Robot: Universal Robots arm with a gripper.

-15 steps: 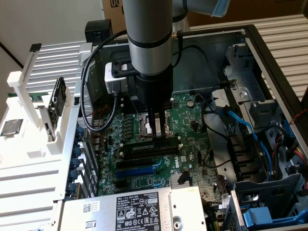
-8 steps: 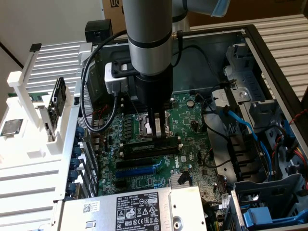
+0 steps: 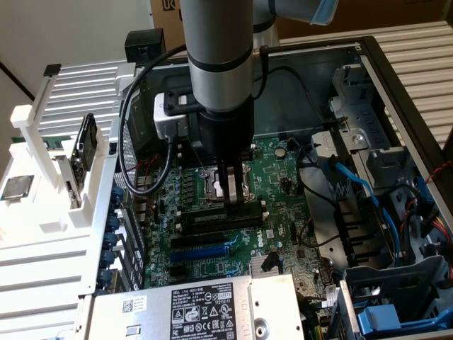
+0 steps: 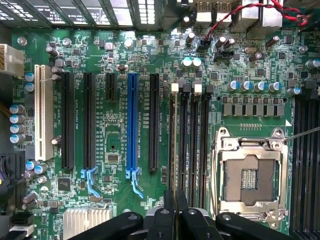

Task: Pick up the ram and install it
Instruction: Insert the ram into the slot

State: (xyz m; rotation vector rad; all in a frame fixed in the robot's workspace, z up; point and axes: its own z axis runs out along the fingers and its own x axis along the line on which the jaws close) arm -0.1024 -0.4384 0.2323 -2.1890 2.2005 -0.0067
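Gripper: closed edge-on upon the ram, a thin green stick held upright directly over the black memory slots beside the CPU socket. Motherboard: slot end clips white. Status, by judgement: pickup done; stick lined up at a slot, full seating unconfirmed.

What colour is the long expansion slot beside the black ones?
Blue, clearest in the wrist view.

Green motherboard; blue slot among black slots; white slot; black pincer; silver socket.
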